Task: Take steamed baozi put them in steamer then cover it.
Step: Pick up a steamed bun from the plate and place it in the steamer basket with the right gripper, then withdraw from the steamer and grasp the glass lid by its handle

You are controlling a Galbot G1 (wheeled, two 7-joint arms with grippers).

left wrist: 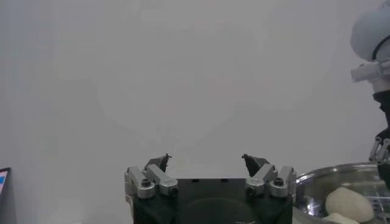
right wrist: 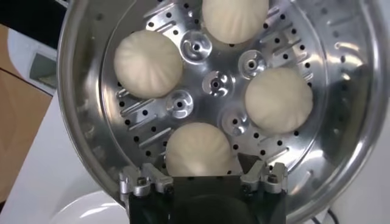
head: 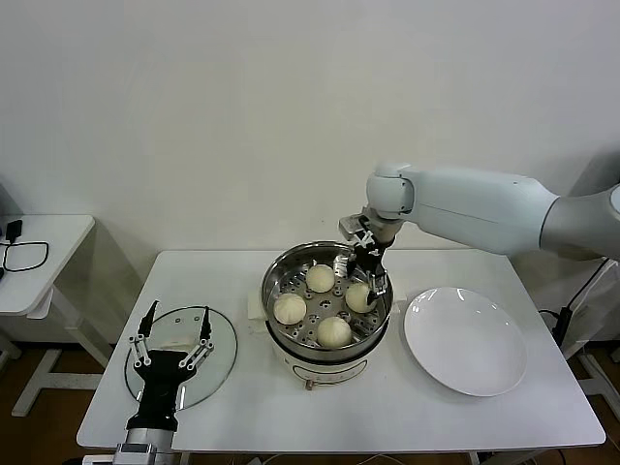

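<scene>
Head view shows a white rectangular tabletop (head: 242,407) carrying a round shiny stainless-steel steamer (head: 327,302) on a white electric base near its middle. Four small cream-white steamed baozi (head: 334,331) with pleated domed tops sit on the perforated metal tray inside, spaced in a ring and apart from one another. The right end effector (head: 366,281) hangs inside the pot over the bun on the side toward the right edge; its fingers stand apart, one on each side of that bun, not clamped on it. From the right wrist view the same four buns (right wrist: 148,63) ring the tray's centre, with the nearest one just ahead of the spread fingers (right wrist: 263,178). A round clear glass cover (head: 181,355) with a metal rim lies flat near the front-left corner. The left end effector (head: 172,347) hovers over it, fingers spread apart and holding nothing. A flat round white plate (head: 465,340) rests near the right edge, beside the steamer.
</scene>
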